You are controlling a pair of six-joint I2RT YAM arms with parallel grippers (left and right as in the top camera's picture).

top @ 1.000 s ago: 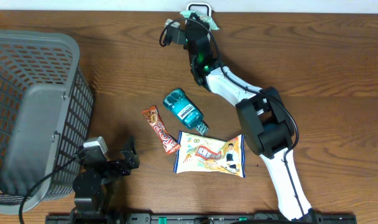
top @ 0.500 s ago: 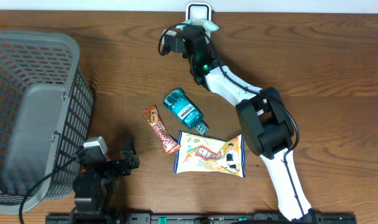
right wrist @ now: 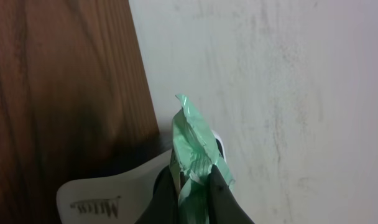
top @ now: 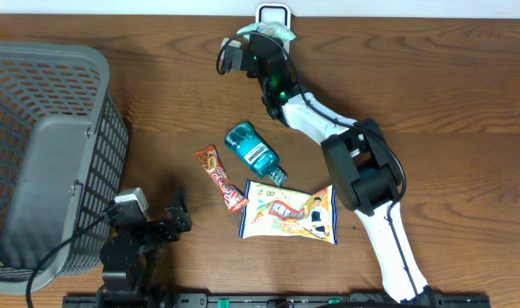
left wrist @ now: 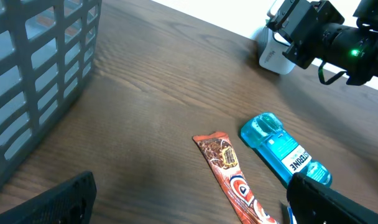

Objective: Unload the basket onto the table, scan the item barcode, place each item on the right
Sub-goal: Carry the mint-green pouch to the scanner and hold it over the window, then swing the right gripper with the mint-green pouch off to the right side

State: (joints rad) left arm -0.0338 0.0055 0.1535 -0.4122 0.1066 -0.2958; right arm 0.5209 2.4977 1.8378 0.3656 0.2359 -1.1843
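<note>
A small green packet [right wrist: 195, 140] is pinched upright between the fingers of my right gripper [right wrist: 194, 199], which is shut on it. It hangs just over the white barcode scanner [right wrist: 108, 196] at the table's back edge, against the pale wall. From overhead, the packet [top: 272, 31] and right gripper [top: 265, 41] sit right in front of the scanner [top: 273, 12]. My left gripper [top: 170, 218] rests at the front left, open and empty [left wrist: 195, 211], well away from the scanner [left wrist: 275, 55].
A grey mesh basket [top: 46, 154] fills the left side. On the table lie a brown candy bar [top: 221, 178], a teal mouthwash bottle [top: 253, 152] and a white snack bag [top: 290, 214]. The right arm stretches diagonally across the right half of the table.
The right gripper has shifted slightly down, forward and left with the green packet. The left arm has not moved.
</note>
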